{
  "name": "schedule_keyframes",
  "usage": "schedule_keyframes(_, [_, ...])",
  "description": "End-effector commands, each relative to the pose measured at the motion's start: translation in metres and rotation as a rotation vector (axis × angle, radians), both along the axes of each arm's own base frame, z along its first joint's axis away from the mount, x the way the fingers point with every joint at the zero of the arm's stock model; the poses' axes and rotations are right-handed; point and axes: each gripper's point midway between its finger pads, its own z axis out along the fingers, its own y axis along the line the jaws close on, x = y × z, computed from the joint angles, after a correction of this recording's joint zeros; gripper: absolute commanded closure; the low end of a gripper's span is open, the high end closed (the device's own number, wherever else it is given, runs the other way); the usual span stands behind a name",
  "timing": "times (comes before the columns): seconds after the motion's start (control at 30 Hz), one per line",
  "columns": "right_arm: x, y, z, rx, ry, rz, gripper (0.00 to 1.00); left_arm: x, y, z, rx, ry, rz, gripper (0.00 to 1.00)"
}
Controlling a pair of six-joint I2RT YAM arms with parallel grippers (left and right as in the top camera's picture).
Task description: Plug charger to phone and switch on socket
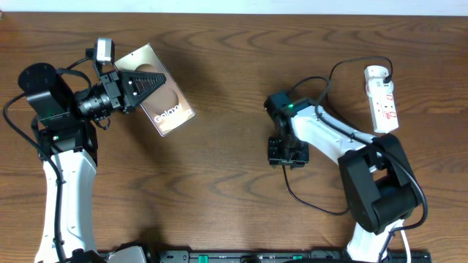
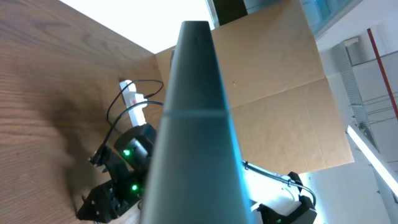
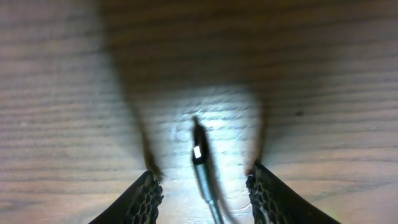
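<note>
Wooden tabletop (image 1: 219, 183): thin black charger cable tip (image 3: 199, 155) lies lengthwise between half-open right jaws; left jaws grip bronze rectangular phone (image 1: 172, 109).

One phone (image 1: 172, 109), one black charger cable (image 3: 200, 165), one white power strip (image 1: 384, 98), two robot arms (image 1: 62, 168) (image 1: 329, 139), one wooden table (image 1: 234, 44)

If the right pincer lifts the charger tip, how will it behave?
Probably floppy: the charger lies in loose curves, so it should droop and trail. Its tip looks thin and light, so it may twist in the right pincer.
</note>
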Motion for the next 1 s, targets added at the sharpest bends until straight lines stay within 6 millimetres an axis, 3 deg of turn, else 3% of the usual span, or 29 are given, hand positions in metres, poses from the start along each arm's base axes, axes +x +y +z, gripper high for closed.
schedule_keyframes(0.0, [-0.0206,0.0047,-0.0218,-0.028,0.069,0.046,0.56,-0.0034,-0.0012,0.0040,0.005,-0.023,-0.020,0.93])
schedule_keyframes(0.2, [-0.0215,0.0063,-0.0223,-0.049,0.056,0.054,0.61,-0.0039,-0.0014,0.0040,0.004,-0.023,-0.023,0.93])
schedule_keyframes(0.47, [-0.0187,0.0047,-0.0228,-0.060,0.043,0.046,0.84,-0.0039,-0.0014,0.0040,0.004,-0.023,-0.023,0.92])
schedule_keyframes(0.7, [-0.0187,0.0047,-0.0228,-0.060,0.043,0.046,0.85,-0.0039,-0.0014,0.0040,0.004,-0.023,-0.023,0.93])
schedule_keyframes(0.97, [-0.0192,0.0054,-0.0228,-0.057,0.043,0.064,0.95,-0.0039,-0.0014,0.0040,0.004,-0.023,-0.023,0.93])
